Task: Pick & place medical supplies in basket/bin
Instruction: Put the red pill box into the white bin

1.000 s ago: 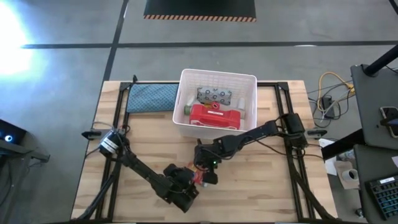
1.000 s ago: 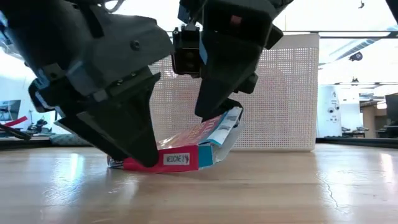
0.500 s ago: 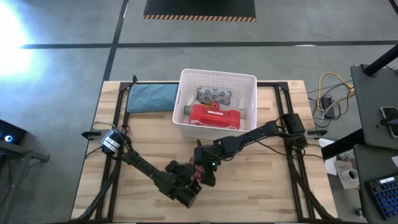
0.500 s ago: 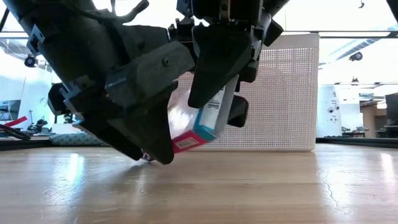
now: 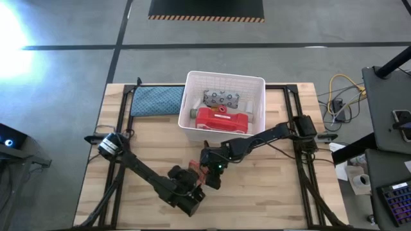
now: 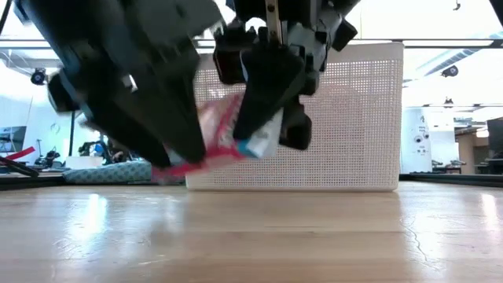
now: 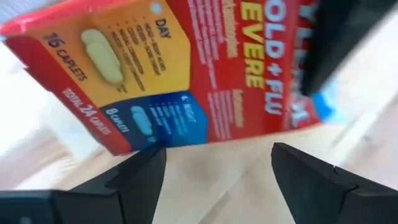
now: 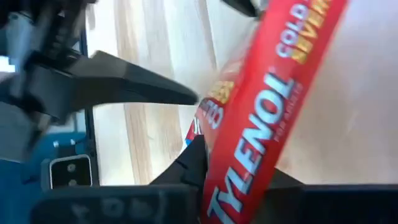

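Note:
An orange-red box (image 6: 224, 137) printed with cold and flu text hangs above the wooden table at its near middle. My right gripper (image 6: 266, 130) is shut on it. My left gripper (image 7: 214, 168) is open just beside the box (image 7: 186, 68), with its fingers under the box's broad printed face. In the high view both grippers (image 5: 192, 183) (image 5: 207, 168) meet at the box (image 5: 200, 173). The white bin (image 5: 225, 78) stands at the far middle. It holds a red case (image 5: 221, 120) and a grey-white pack (image 5: 223, 99). My right gripper pinches the box between its two fingers near its blue-and-white end (image 6: 259, 145), coming from above and pointing down. In the right wrist view the box (image 8: 242, 174) runs slanting out from between the fingers. It is lifted clear of the table and tilted, its far end lower. Whether my left gripper touches the box, I cannot tell.
A blue-grey folded cloth (image 5: 156, 101) lies left of the bin at the far edge. The bin's perforated wall (image 6: 354, 118) rises right behind the grippers. Bare tabletop (image 5: 270, 192) stretches on the near right.
My right gripper has shut on the box's raised end and gone up with it. The box lay on the table with one end tipped up; now it hangs tilted, clear of the wood. My left gripper has also risen, staying open.

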